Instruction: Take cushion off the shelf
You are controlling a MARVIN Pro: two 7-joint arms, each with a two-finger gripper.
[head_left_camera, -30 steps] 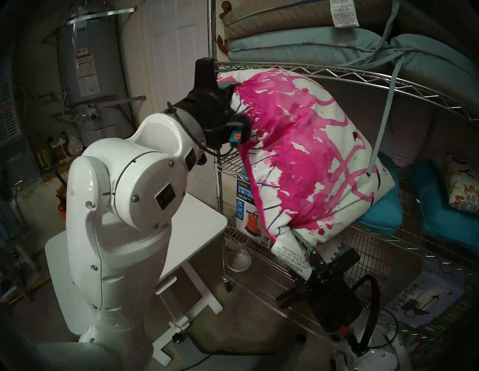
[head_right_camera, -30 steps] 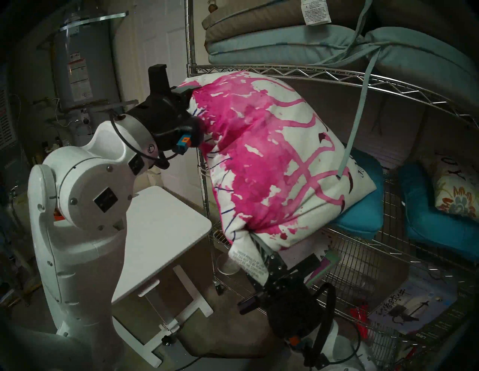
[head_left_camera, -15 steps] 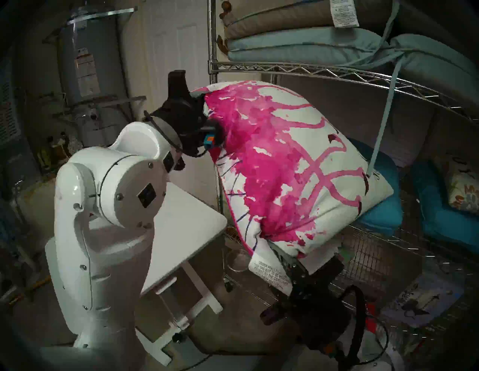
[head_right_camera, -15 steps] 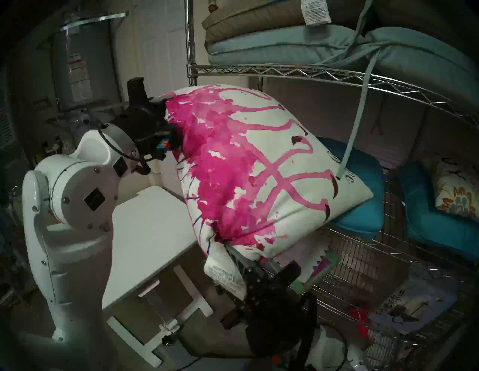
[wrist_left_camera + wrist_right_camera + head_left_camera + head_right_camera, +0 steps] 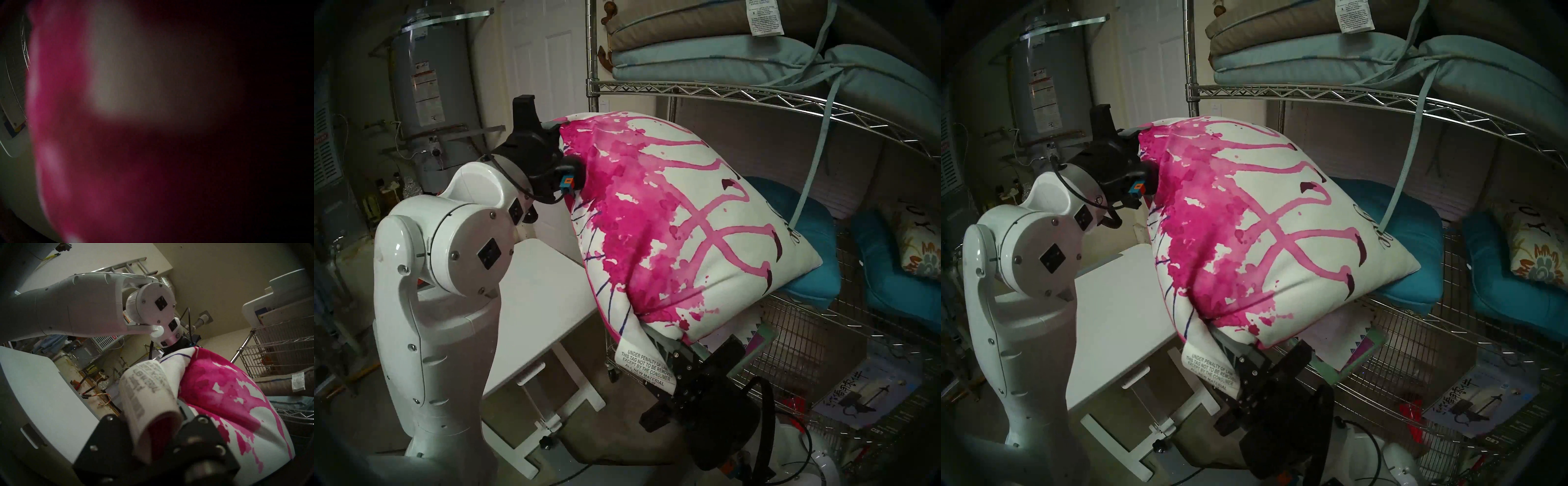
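The cushion (image 5: 687, 230) (image 5: 1263, 237), white with magenta flamingo splatter, hangs tilted, mostly out past the shelf's (image 5: 721, 93) (image 5: 1314, 93) left front post. Its far right corner still lies on a teal seat cushion (image 5: 806, 237) on the middle tier. My left gripper (image 5: 565, 149) (image 5: 1141, 159) is shut on its upper left corner, fingertips buried in fabric. The left wrist view is filled by blurred pink cushion (image 5: 68, 118). My right gripper (image 5: 656, 339) (image 5: 1222, 339) (image 5: 180, 412) is shut on the lower left corner, beside the white care tag (image 5: 648, 368) (image 5: 149, 395).
A small white table (image 5: 544, 298) stands just below and left of the cushion. Stacked seat cushions (image 5: 704, 57) fill the upper tier, and a pale strap (image 5: 812, 163) hangs down onto the cushion. A floral pillow (image 5: 921, 251) sits at the right. A water heater (image 5: 429, 85) stands back left.
Both arms have drawn the cushion leftward and down, out from under the upper tier. More of it now hangs outside the shelf, over the white table.
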